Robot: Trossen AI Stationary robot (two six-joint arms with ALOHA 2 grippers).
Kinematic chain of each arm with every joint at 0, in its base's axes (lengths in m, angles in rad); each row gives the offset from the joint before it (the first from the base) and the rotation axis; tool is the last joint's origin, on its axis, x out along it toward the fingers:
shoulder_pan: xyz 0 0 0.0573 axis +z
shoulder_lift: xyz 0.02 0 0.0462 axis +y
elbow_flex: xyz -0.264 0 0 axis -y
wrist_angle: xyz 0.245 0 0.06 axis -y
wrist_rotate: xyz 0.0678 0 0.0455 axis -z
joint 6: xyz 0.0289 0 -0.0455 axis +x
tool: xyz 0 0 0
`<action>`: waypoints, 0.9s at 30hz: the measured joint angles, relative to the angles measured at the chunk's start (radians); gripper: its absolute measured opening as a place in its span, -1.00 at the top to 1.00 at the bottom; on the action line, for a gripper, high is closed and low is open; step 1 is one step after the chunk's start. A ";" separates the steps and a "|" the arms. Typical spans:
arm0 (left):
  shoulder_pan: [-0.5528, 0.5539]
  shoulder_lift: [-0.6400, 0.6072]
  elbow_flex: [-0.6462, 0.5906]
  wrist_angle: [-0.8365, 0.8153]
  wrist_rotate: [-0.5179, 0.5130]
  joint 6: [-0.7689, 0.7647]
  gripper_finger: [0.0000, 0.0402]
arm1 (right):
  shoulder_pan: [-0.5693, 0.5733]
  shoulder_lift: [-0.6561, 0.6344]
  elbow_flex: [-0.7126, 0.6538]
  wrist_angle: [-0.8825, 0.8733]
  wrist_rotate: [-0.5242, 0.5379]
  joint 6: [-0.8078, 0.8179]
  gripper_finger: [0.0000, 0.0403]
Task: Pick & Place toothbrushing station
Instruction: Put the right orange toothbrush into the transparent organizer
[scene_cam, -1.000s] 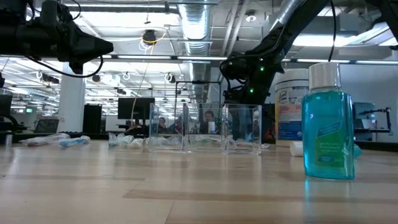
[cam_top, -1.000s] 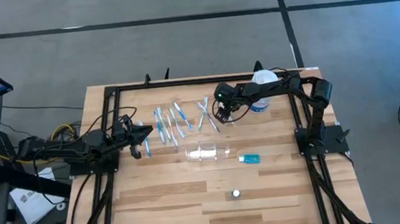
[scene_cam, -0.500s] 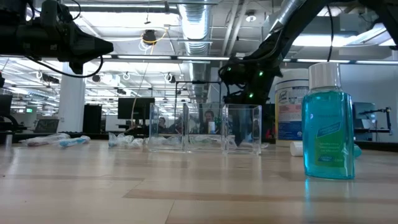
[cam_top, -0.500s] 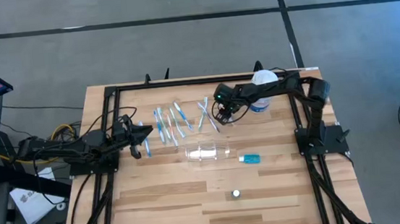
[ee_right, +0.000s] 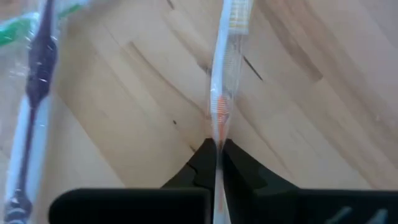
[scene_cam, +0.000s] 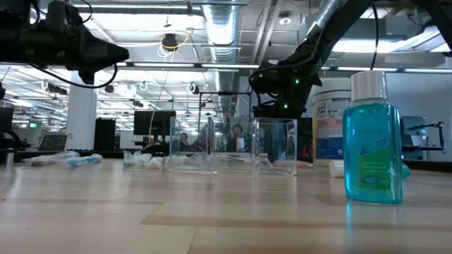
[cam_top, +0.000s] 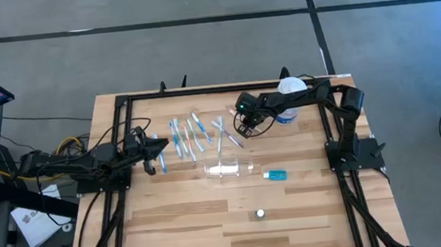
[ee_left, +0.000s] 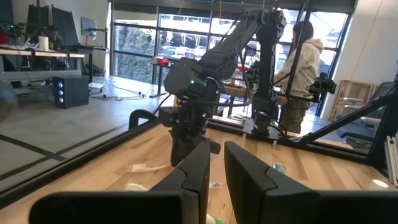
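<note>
Several thin toothbrushes (cam_top: 193, 134) lie scattered flat on the far middle of the table. A clear box with three compartments stands nearer the front, with a small tube with a blue end (cam_top: 275, 175) flat on the wood to its right. My right gripper (cam_top: 242, 131) stands at the right end of the brushes, pointing steeply down and shut on one toothbrush (ee_right: 227, 56). My left gripper (cam_top: 158, 146) waits above the table's left side, its fingers (ee_left: 193, 180) a narrow gap apart with nothing between them. My right gripper pinches a thin, clear-wrapped toothbrush between its two fingertips, partway along its handle (ee_right: 219, 127). The fingers come from above, slanting down. The brush runs straight ahead from the fingers, low over the wood; whether it is lifted clear I cannot tell.
A large white tub (cam_top: 289, 101) stands just right of my right gripper. A blue bottle with a white cap (scene_cam: 373, 141) stands near the front edge. Another toothbrush (ee_right: 31, 106) lies close beside the held one. A black frame (cam_top: 123, 108) rims the table.
My right gripper has stayed where it was and shut on one toothbrush. The brushes under it have shifted and turned a little on the table.
</note>
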 joint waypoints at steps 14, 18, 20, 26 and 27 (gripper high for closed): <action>0.000 0.004 0.000 0.002 0.000 0.000 0.78 | 0.003 -0.025 0.000 0.026 -0.052 -0.019 0.99; 0.000 0.004 0.000 0.008 0.000 0.000 0.78 | 0.015 -0.067 0.001 0.041 -0.051 -0.019 0.99; 0.000 0.004 0.000 0.011 0.000 0.000 0.78 | 0.022 -0.095 0.001 0.047 -0.051 -0.019 0.99; 0.000 0.006 0.000 0.034 0.000 0.000 0.78 | 0.069 -0.167 0.001 0.092 -0.052 -0.022 1.00; 0.000 0.007 0.000 0.037 0.000 0.000 0.78 | 0.078 -0.178 0.002 0.104 -0.052 -0.026 1.00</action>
